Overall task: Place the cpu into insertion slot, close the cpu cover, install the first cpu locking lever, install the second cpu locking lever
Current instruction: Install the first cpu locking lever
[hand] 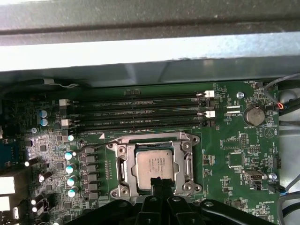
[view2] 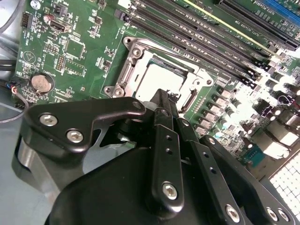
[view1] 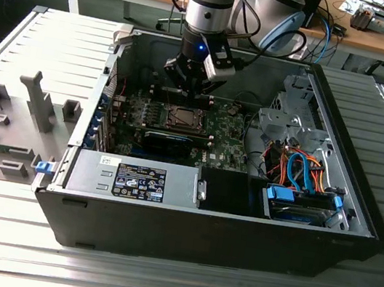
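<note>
Silvery metal catches the light in the middle of the green motherboard (hand: 234, 154): the cpu (hand: 153, 163) lies flat in its socket, and the cpu cover (hand: 154, 143) looks folded down around it, its window framing the chip's top. In both wrist views the gripper (hand: 158, 183) hangs right over the socket's near edge, its black fingers (view2: 165, 105) drawn together to a narrow tip with nothing between them, a pose that suits pressing or hooking a thin lever, not carrying a part. From the exterior view the arm reaches straight down into the open computer case (view1: 357, 215), the gripper low over the board, beside the memory slots (hand: 140, 112). Whether either locking lever is latched, I cannot tell.
</note>
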`<state>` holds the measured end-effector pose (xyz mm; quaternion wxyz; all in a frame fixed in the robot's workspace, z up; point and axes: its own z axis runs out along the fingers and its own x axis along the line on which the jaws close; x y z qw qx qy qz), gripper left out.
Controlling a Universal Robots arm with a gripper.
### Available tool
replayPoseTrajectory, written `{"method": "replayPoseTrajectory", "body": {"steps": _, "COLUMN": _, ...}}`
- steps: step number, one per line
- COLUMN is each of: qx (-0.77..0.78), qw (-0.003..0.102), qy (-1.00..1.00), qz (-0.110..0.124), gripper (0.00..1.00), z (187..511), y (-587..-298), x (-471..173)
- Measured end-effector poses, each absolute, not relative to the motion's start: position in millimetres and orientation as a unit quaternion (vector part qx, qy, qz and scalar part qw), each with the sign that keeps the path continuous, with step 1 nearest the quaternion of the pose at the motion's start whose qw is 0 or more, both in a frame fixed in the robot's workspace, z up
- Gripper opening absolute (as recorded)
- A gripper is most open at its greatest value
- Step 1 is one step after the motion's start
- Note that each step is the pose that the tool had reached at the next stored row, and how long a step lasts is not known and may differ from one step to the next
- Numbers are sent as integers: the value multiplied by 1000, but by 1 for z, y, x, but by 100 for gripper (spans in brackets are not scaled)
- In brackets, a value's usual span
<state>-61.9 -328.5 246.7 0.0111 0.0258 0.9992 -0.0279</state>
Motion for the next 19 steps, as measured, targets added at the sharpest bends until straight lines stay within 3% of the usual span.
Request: {"method": "replayPoseTrajectory", "body": {"steps": 19, "qx": 10, "qw": 11, "qy": 1000, "qz": -28, "gripper": 11, "z": 246, "y": -329, "x": -62}}
